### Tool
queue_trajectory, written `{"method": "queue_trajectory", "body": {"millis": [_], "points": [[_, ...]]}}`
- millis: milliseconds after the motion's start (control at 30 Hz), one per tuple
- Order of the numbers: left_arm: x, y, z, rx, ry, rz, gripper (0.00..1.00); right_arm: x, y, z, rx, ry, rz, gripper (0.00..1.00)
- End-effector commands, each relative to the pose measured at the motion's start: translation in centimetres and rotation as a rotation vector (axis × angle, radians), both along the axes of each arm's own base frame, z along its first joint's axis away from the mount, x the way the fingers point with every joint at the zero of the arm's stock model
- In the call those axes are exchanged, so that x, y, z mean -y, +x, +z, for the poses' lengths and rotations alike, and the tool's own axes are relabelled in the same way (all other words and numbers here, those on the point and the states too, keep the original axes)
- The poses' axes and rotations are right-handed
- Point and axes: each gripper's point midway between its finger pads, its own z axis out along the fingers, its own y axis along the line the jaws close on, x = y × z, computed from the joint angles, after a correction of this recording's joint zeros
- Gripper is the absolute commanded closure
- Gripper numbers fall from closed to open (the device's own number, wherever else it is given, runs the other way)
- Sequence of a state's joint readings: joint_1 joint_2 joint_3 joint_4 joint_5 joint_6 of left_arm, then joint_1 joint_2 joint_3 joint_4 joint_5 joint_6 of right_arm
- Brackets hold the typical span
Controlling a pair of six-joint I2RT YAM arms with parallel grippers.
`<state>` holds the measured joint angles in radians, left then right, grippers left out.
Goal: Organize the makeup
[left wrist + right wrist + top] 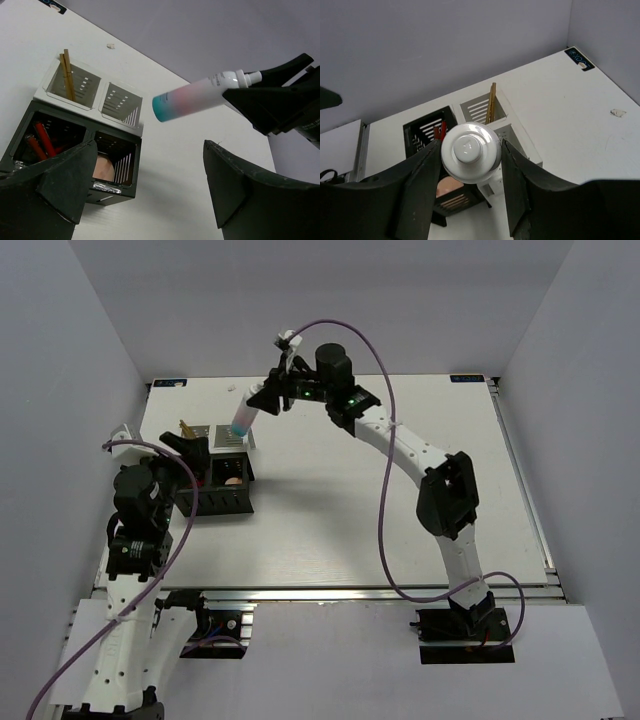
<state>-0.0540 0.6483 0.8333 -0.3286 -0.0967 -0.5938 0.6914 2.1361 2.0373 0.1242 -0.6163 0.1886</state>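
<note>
My right gripper (pixel 262 397) is shut on the white-blue bottle (pixel 245 413), gripping its cap end and holding it tilted in the air above the white compartments of the organizer (pixel 222 472). The bottle shows in the left wrist view (pixel 195 97) and its cap in the right wrist view (pixel 470 151). Wooden sticks (pixel 67 75) stand in a white compartment. Black-and-red sticks (pixel 42 141) stand in a black compartment. A peach-pink disc (pixel 104 168) lies in the neighbouring black compartment. My left gripper (pixel 150 187) is open and empty beside the organizer. The dark green discs are hidden.
The organizer sits at the table's left (pixel 330 510). White walls enclose the table on the left, back and right. The right arm stretches across from the near right base to the far left.
</note>
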Motion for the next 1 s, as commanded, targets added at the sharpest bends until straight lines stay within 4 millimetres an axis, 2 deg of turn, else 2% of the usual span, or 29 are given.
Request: {"method": "queue_trajectory", "body": {"millis": [0, 167, 300, 433, 467, 500, 533, 633, 667, 733, 767, 867, 933, 967], "points": [[-0.7, -1.1, 0.6, -0.009, 0.017, 0.032, 0.04, -2.0, 1.4, 4.1, 0.104, 0.127, -0.091, 1.00], [-0.9, -2.0, 0.4, -0.016, 0.011, 0.042, 0.04, -4.0, 1.5, 1.7, 0.108, 0.111, -0.119, 1.00], [-1.0, -2.4, 0.3, -0.014, 0.003, 0.048, 0.04, -4.9, 1.9, -0.8, 0.117, 0.072, -0.132, 1.00], [-1.1, -2.6, 0.3, -0.014, 0.003, 0.054, 0.03, -5.2, 2.1, -1.9, 0.134, 0.050, -0.141, 0.98], [-1.1, -2.6, 0.4, -0.011, 0.003, 0.055, 0.04, -5.2, 2.2, -2.1, 0.137, 0.046, -0.143, 0.83], [-1.1, -2.6, 0.4, -0.011, 0.003, 0.055, 0.03, -5.4, 2.1, -2.3, 0.139, 0.043, -0.143, 0.73], [-1.1, -2.5, 0.5, -0.008, 0.003, 0.055, 0.03, -5.5, 2.1, -2.6, 0.155, 0.030, -0.141, 0.67], [-1.0, -2.3, 0.5, -0.006, 0.001, 0.050, 0.03, -6.0, 1.8, -3.4, 0.165, 0.010, -0.131, 0.60], [-1.0, -2.3, 0.7, -0.003, -0.001, 0.048, 0.03, -6.1, 1.7, -3.5, 0.171, 0.005, -0.126, 0.49], [-0.9, -2.2, 0.7, -0.005, -0.001, 0.047, 0.03, -6.2, 1.5, -3.4, 0.177, 0.001, -0.117, 0.35], [-0.9, -2.2, 0.8, -0.001, -0.003, 0.047, 0.03, -6.2, 1.4, -3.4, 0.178, -0.001, -0.112, 0.23], [-0.8, -2.1, 0.8, 0.002, -0.010, 0.043, 0.03, -5.7, 0.7, -2.0, 0.198, 0.008, -0.099, 0.19], [-0.7, -2.0, 0.8, 0.007, -0.017, 0.036, 0.03, -5.4, 0.3, -1.8, 0.198, 0.006, -0.093, 0.18], [-0.5, -1.9, 0.7, 0.007, -0.024, 0.026, 0.03, -4.9, 0.1, -0.9, 0.206, 0.013, -0.093, 0.17]]}}
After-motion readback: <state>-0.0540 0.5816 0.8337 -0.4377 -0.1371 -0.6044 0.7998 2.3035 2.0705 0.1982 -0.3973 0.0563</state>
